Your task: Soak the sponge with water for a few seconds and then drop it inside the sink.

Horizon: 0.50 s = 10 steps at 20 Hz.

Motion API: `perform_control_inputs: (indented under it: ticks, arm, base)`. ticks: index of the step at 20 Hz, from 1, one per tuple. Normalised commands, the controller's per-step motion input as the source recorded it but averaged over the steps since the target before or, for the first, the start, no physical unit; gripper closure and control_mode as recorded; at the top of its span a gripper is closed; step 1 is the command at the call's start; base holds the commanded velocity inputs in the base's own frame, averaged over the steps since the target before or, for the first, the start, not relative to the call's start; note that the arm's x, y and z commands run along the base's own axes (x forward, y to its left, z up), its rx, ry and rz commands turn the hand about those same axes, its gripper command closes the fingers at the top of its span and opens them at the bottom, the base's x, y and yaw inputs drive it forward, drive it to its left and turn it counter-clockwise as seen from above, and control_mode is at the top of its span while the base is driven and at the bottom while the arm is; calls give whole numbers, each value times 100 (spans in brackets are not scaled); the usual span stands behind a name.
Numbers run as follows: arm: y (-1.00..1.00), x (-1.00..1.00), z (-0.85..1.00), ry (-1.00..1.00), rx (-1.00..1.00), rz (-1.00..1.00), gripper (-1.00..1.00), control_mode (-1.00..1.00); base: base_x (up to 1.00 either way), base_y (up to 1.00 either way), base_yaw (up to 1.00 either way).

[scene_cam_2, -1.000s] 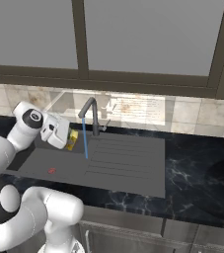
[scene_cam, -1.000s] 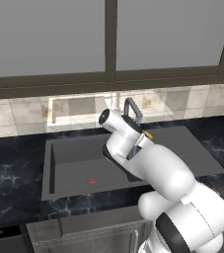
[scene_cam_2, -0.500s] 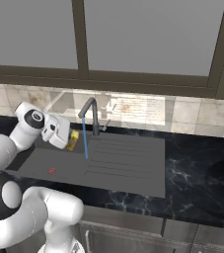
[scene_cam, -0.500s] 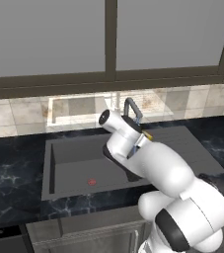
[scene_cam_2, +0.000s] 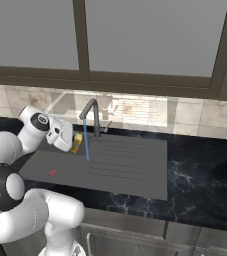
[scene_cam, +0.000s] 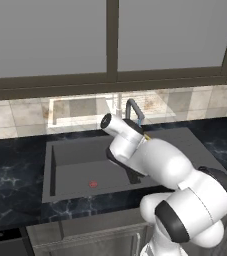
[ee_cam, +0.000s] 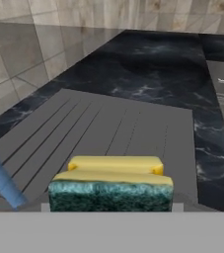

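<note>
Over the last second the arm has crept only slightly — the claw point(scene_cam_2: 71, 141) and its load sit a touch nearer the faucet point(scene_cam_2: 91, 116) than before, and nothing else in the scene has shifted. The claw is clamped on the sponge point(ee_cam: 111, 184), which is held above the sink point(scene_cam_2: 40, 167), off its floor; in the hand view the sponge fills the space right in front of the claw, green scouring layer nearest, yellow foam beyond. The fingers themselves are hidden at the bottom of that view. The water point(scene_cam_2: 86, 141) falls just beside the sponge, on the side away from the arm's wrist; whether it touches the foam I cannot tell. I judge the sponge light and soft — it will squash under a firm pinch, grow heavier and slicker once soaked, and risks nothing from a drop. The best hold looks to be across its narrow sides, mid-length, leaving the broad yellow face open to the stream. The ribbed drainboard point(ee_cam: 133, 133) and marbled tabletop point(ee_cam: 158, 74) lie beyond the claw.
</note>
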Motion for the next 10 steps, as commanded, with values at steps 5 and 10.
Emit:
perform_control_inputs:
  ticks: [5, 10]
  arm:
    - [0, 13, -1, 0, 0, 2, 100, -100]
    - [0, 13, -1, 0, 0, 2, 100, -100]
  base:
    - [0, 0, 0]
    - [0, 0, 0]
